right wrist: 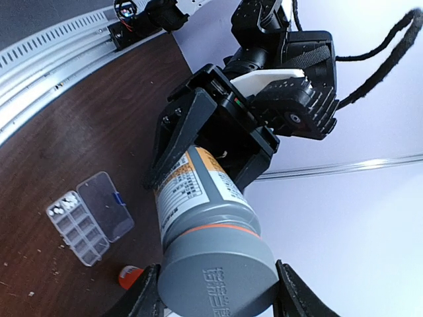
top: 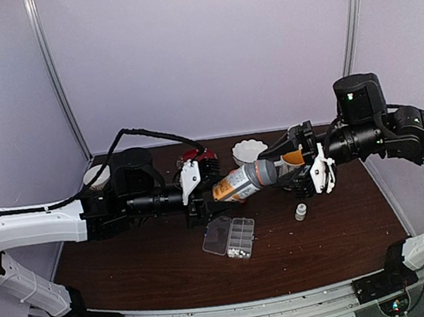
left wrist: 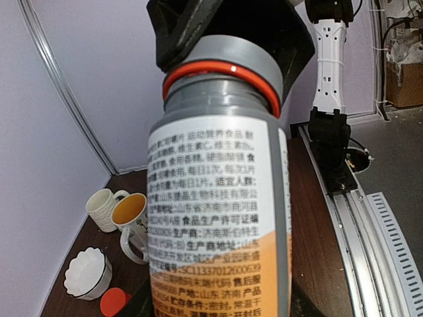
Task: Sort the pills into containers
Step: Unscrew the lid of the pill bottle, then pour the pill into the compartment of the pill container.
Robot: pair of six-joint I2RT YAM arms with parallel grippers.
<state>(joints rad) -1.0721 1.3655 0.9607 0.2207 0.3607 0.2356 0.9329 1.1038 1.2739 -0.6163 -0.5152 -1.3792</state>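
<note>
A tall bottle point(top: 239, 184) with an orange-and-white label and a grey cap point(right wrist: 218, 271) hangs tilted above the table between both arms. My left gripper point(top: 216, 191) is shut on its body, which fills the left wrist view point(left wrist: 218, 198). My right gripper point(right wrist: 218, 290) has one finger pressed on each side of the cap. Below lies the clear pill organizer point(top: 240, 237), its containers exposed and its lid point(top: 217, 236) folded open to the left. Small white pills point(top: 238, 253) fill the cells at its near end, also seen in the right wrist view point(right wrist: 61, 207).
A small white bottle point(top: 301, 211) stands right of the organizer. A white fluted bowl point(top: 249, 150) and two mugs point(left wrist: 106, 208), one orange inside point(left wrist: 130, 214), sit along the far edge. A small orange-red cap point(right wrist: 129, 277) lies on the dark wooden table point(top: 132, 263).
</note>
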